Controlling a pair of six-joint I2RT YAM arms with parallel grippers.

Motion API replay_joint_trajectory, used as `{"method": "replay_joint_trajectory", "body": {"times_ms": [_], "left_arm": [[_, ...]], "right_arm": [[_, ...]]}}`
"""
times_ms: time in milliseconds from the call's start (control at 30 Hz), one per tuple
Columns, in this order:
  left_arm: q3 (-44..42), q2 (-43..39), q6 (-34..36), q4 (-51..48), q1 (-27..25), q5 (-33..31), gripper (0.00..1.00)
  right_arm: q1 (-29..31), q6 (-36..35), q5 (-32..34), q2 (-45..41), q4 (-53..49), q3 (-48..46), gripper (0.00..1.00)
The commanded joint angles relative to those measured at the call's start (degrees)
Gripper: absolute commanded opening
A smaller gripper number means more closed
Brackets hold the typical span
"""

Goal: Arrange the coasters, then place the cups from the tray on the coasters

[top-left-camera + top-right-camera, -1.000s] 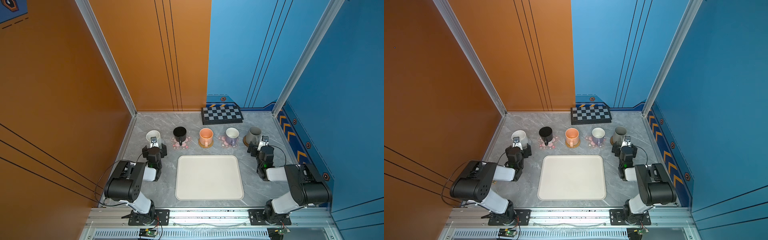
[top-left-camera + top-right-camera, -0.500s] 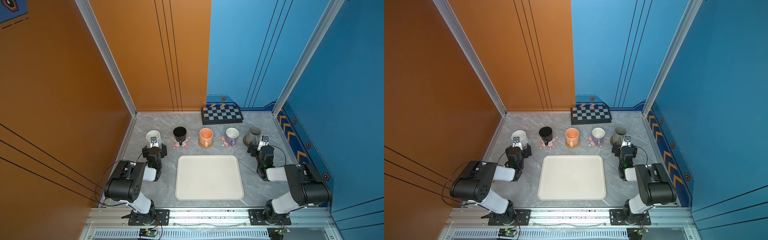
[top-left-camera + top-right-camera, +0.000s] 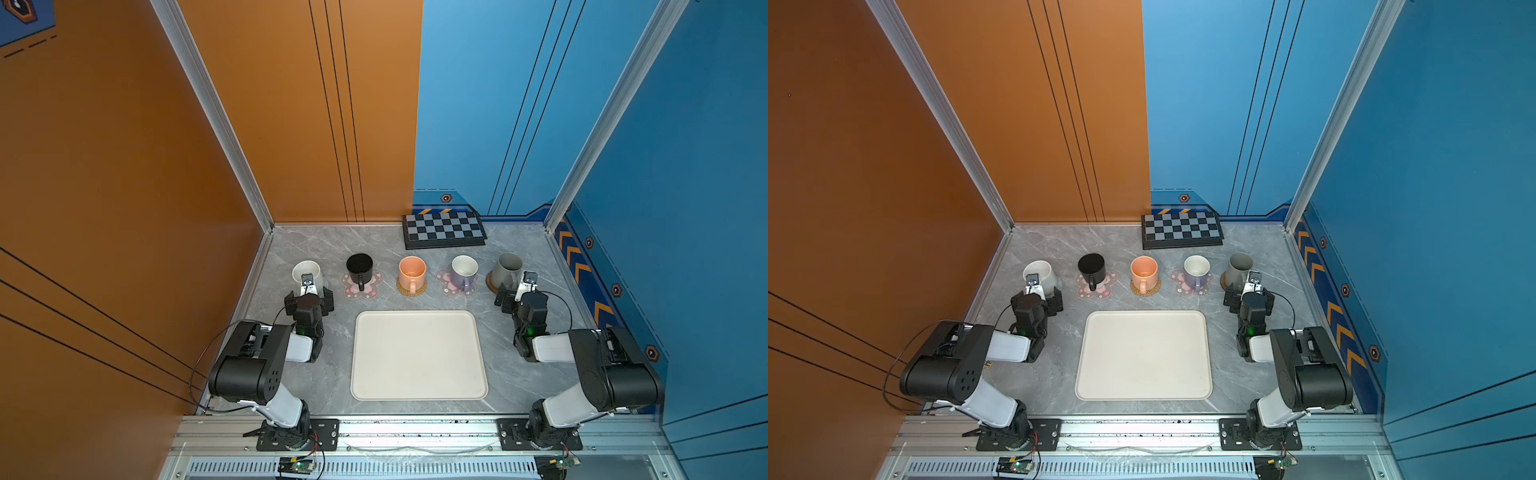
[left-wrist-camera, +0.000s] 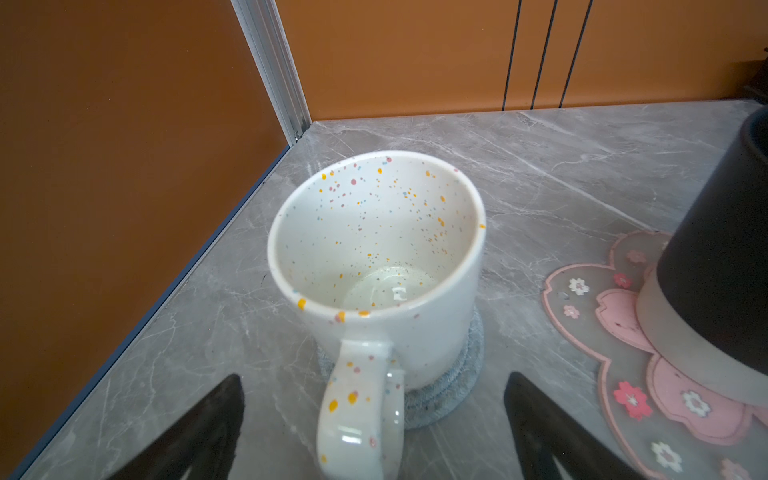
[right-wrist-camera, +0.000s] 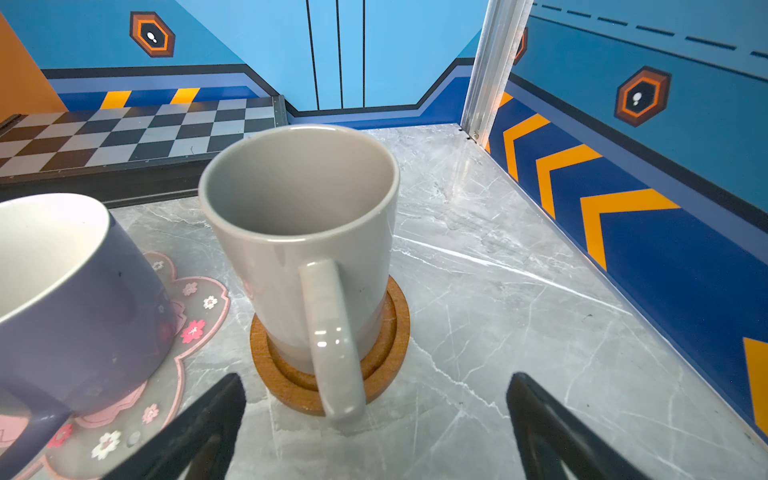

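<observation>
Five cups stand in a row, each on a coaster: the speckled white cup point(image 3: 307, 272) on a grey-blue knitted one point(image 4: 453, 390), black point(image 3: 360, 266) on a pink flower point(image 3: 362, 287), peach point(image 3: 412, 270) on woven straw point(image 3: 411, 289), lavender point(image 3: 464, 270) on a pink flower point(image 3: 449, 284), grey point(image 3: 509, 268) on brown wood point(image 5: 390, 365). The cream tray point(image 3: 417, 355) holds nothing. My left gripper point(image 4: 374, 380) is open, with the speckled cup's handle between its fingers, untouched. My right gripper point(image 5: 376, 379) is open just short of the grey cup's handle.
A black-and-grey checkered board point(image 3: 444, 229) lies at the back against the blue wall. The orange wall runs close beside the speckled cup, and the blue chevron wall point(image 5: 623, 216) beside the grey cup. Neighbouring cups stand close to each gripper's inner finger.
</observation>
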Motion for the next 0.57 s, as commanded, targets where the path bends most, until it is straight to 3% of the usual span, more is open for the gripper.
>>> {"method": "replay_joint_trajectory", "body": {"times_ms": [0,533], "left_arm": [[0.57,-0.94,-0.25,-0.32,-0.19,0.85,0.98],[0.6,-0.89,-0.3,-0.3,-0.19,0.87,0.98]], "right_arm": [[-0.09,-0.12,-0.42,0.28,-1.24,1.0,1.0],[-0.67,0.1,-1.69,0.24,-1.6,1.17,1.0]]}}
